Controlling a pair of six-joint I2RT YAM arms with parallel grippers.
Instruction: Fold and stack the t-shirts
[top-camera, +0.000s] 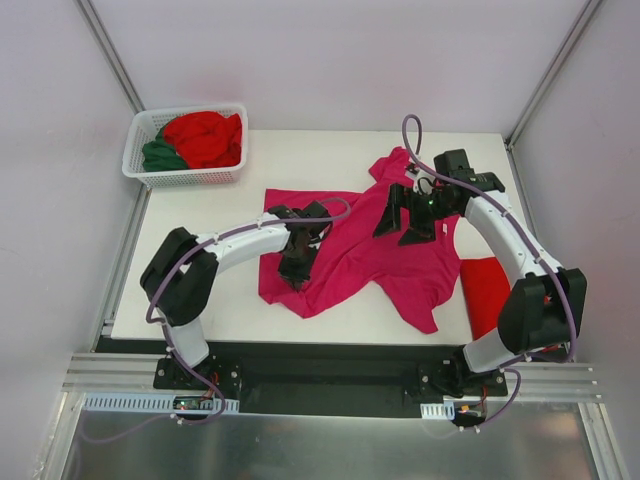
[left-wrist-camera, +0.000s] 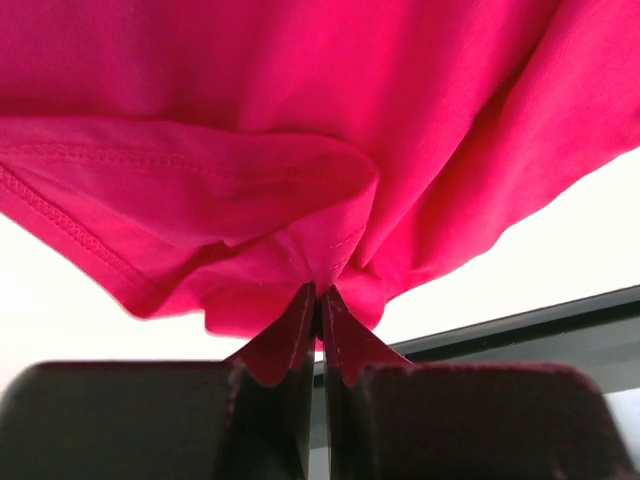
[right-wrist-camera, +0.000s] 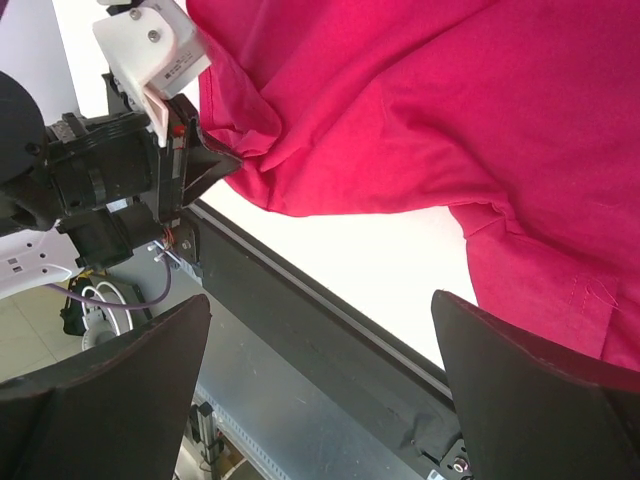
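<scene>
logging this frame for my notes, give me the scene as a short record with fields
left gripper: shut, pinching an edge of the magenta t-shirt
right gripper: open, above the same shirt, holding nothing
white lattice basket: table's far left corner, holds red shirts and a dark green shirt
red t-shirt: flat by the table's right edge, partly behind the right arm
magenta t-shirt state: rumpled, not folded

Two white-and-black robot arms, seen from above.
The left arm (top-camera: 245, 240) and right arm (top-camera: 500, 225) share curved white links, bulky black joints, dark wedge-shaped fingers (right-wrist-camera: 530, 400), and lilac cable (top-camera: 405, 135) looping loosely outside the shell.
</scene>
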